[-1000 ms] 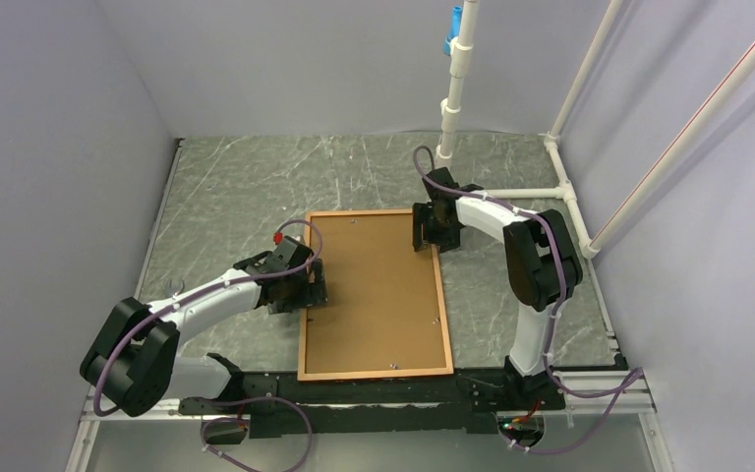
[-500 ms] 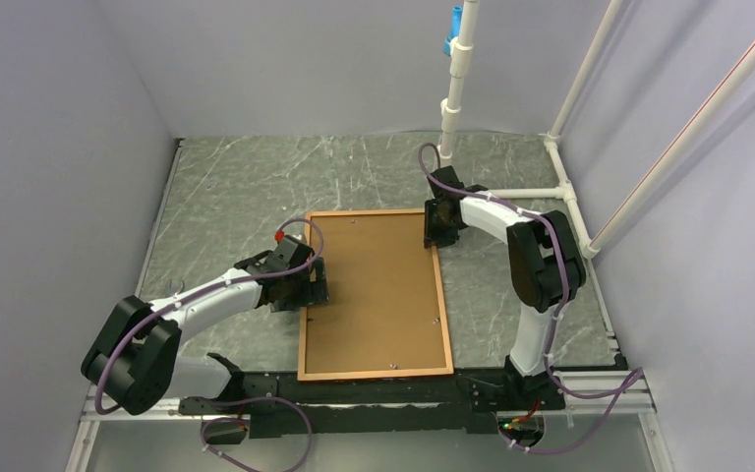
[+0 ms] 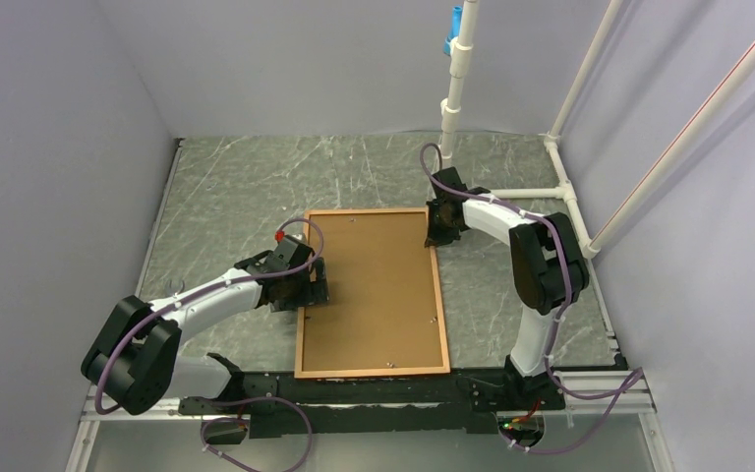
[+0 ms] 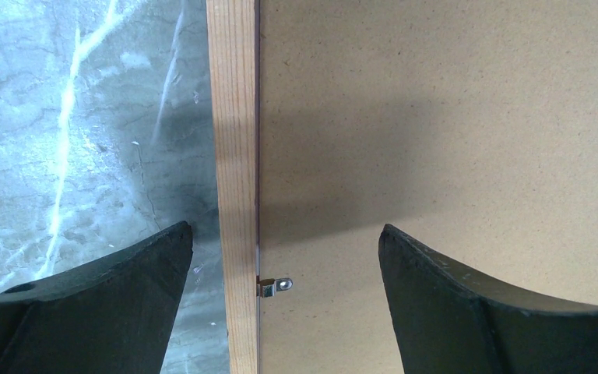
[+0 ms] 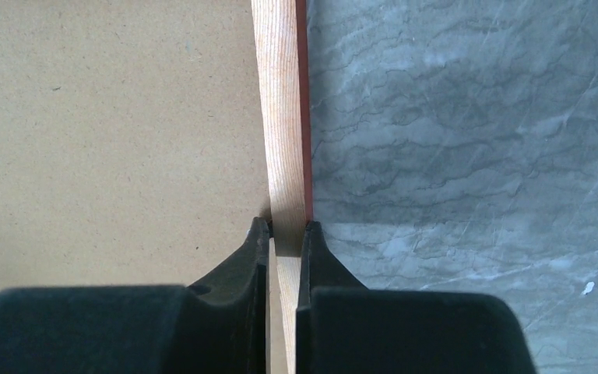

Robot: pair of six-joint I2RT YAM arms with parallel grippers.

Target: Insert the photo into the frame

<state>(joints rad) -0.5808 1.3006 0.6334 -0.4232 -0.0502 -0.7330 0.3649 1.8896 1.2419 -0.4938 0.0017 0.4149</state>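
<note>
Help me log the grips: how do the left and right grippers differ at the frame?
The left gripper is open, its fingers straddling the frame at its left rail without touching; the right gripper is shut on the right rail. The left gripper sits midway along its side, the right gripper near the far corner. Both are at its edges.
</note>
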